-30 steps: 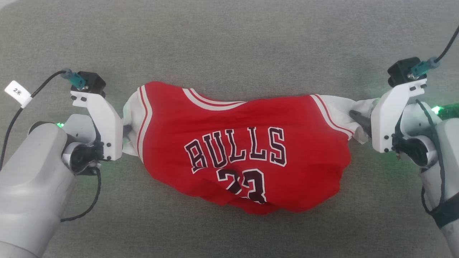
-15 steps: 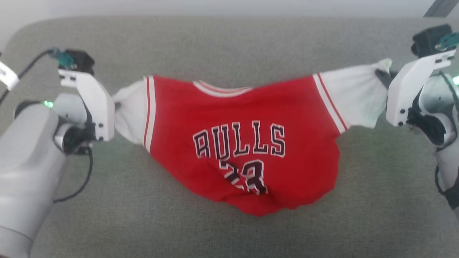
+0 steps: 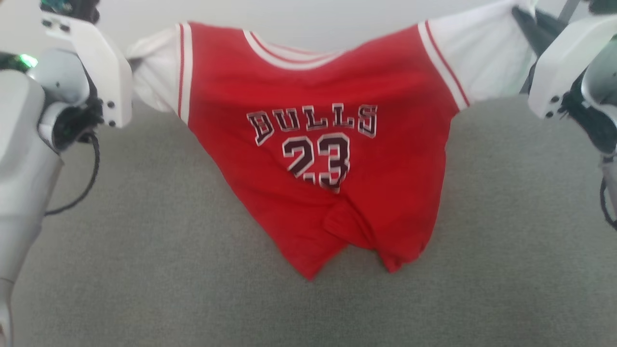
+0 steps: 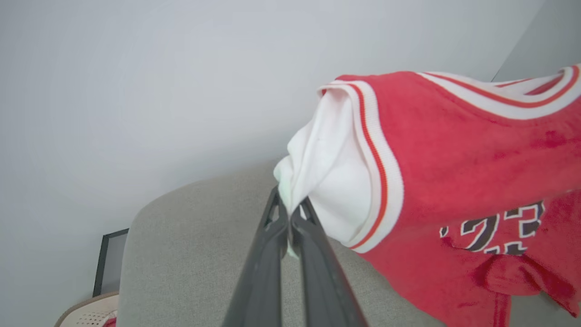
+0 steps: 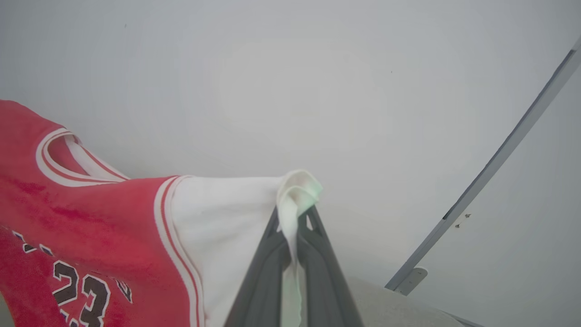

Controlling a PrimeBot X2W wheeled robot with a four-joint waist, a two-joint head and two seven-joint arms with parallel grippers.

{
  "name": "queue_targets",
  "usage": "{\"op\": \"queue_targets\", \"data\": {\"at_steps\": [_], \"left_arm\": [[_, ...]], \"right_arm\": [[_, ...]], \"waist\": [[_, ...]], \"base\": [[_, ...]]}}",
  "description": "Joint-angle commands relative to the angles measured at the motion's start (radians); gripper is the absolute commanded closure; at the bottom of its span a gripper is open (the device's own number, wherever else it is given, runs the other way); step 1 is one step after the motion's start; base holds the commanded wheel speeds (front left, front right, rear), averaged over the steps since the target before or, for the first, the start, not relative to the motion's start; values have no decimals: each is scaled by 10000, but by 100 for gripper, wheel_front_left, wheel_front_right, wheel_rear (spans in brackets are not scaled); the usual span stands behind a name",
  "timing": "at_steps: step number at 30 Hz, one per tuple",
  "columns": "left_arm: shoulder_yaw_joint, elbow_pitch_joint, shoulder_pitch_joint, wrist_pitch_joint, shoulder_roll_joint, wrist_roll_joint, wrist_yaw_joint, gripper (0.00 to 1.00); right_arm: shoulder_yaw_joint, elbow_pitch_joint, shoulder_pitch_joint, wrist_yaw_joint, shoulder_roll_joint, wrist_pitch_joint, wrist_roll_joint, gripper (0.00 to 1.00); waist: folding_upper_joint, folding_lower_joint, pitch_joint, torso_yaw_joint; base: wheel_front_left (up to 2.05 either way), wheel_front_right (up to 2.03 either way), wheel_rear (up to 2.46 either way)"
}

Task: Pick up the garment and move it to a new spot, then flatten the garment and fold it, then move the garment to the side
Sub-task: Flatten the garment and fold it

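The garment (image 3: 318, 140), a red T-shirt with white sleeves and "BULLS 23" lettering, hangs stretched in the air above the grey cushion (image 3: 144, 270). My left gripper (image 4: 288, 212) is shut on the tip of one white sleeve (image 4: 327, 172), at the upper left of the head view (image 3: 135, 62). My right gripper (image 5: 294, 217) is shut on the other white sleeve (image 5: 227, 218), at the head view's upper right (image 3: 523, 19). The shirt's hem (image 3: 337, 250) dangles crumpled near the cushion; whether it touches is unclear.
A pale wall (image 3: 299, 19) stands behind the cushion. A dark frame (image 4: 106, 263) and a beige basket rim (image 4: 86, 313) sit low at the left in the left wrist view. A grey rail (image 5: 499, 159) runs up the wall on the right.
Both grippers have risen with the sleeves, lifting the shirt off the cushion so that it now hangs. The head camera has tilted up, bringing the wall into view.
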Motion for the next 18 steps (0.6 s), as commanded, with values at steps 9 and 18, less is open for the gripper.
{"op": "queue_targets", "data": {"at_steps": [9, 18], "left_arm": [[76, -172, -1210, -150, 149, 349, 22, 100], [98, 240, -2433, -1290, -152, 870, 115, 100]], "right_arm": [[511, 145, -1369, -13, -323, -592, -17, 100], [982, 1441, -2733, -13, -272, -1418, -255, 100]], "waist": [[0, 0, -792, -309], [0, 0, 236, -320]], "base": [[0, 0, 0], [0, 0, 0]]}}
